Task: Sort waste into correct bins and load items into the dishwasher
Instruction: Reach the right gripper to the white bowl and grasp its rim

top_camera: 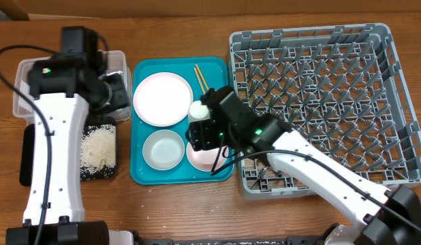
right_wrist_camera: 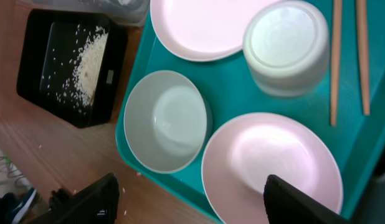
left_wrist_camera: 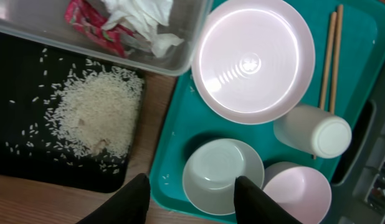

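The clear tub (left_wrist_camera: 180,59) holds the crumpled white napkin (left_wrist_camera: 139,18) and the red-and-silver wrapper (left_wrist_camera: 86,18). Rice (left_wrist_camera: 96,118) lies piled on the black tray (left_wrist_camera: 18,155). On the teal tray (top_camera: 139,170) are the white plate (top_camera: 163,99), a grey bowl (top_camera: 163,148), a white bowl (top_camera: 200,158), the small cup (top_camera: 198,109) upside down and two chopsticks (top_camera: 200,76). My left gripper (top_camera: 114,92) (left_wrist_camera: 192,202) is open and empty, above the tub's near end. My right gripper (top_camera: 205,139) (right_wrist_camera: 192,199) is open and empty over the white bowl (right_wrist_camera: 273,165), beside the grey bowl (right_wrist_camera: 167,121).
The grey dish rack (top_camera: 319,102) stands at the right, touching the teal tray's right side. A few stray rice grains lie on the teal tray (left_wrist_camera: 167,177) and on the wooden table near its front edge (right_wrist_camera: 139,174).
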`<state>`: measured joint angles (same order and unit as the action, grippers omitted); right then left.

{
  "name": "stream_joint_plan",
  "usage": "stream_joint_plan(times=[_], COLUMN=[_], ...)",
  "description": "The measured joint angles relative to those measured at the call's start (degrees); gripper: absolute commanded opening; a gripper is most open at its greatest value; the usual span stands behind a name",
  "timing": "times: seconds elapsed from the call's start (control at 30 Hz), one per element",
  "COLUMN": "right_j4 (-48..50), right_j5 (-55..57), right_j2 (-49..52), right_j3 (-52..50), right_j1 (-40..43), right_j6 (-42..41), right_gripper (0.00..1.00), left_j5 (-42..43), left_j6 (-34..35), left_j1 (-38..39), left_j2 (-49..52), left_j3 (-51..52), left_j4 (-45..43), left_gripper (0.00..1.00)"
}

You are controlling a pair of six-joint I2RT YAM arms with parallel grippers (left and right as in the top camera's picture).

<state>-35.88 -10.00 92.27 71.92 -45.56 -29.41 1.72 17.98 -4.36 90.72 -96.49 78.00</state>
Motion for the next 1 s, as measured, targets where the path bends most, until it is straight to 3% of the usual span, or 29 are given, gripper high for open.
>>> stream_joint_plan(times=[0.23,0.47,1.0], right_j4=[0.81,-6.23,-4.66], right_j5=[4.17,6.97,8.94], right_j2=[8.13,19.87,26.82], right_j3=[2.75,14.12,15.87], right_j1=[-2.23,-3.02,-8.63], right_j6=[0.37,4.94,12.57], right_gripper=[0.69,0.64,0.42], left_j5=[0.44,0.66,-0.31], left_j6=[-1.33,-1.66,-1.68], left_j1=[-3.21,-3.26,-3.26], left_j2=[0.00,0.00,0.00], left_j3=[0.00,0.00,0.00], left_j4=[0.00,-0.02,-0.70], left_gripper=[0.46,0.47,0.53])
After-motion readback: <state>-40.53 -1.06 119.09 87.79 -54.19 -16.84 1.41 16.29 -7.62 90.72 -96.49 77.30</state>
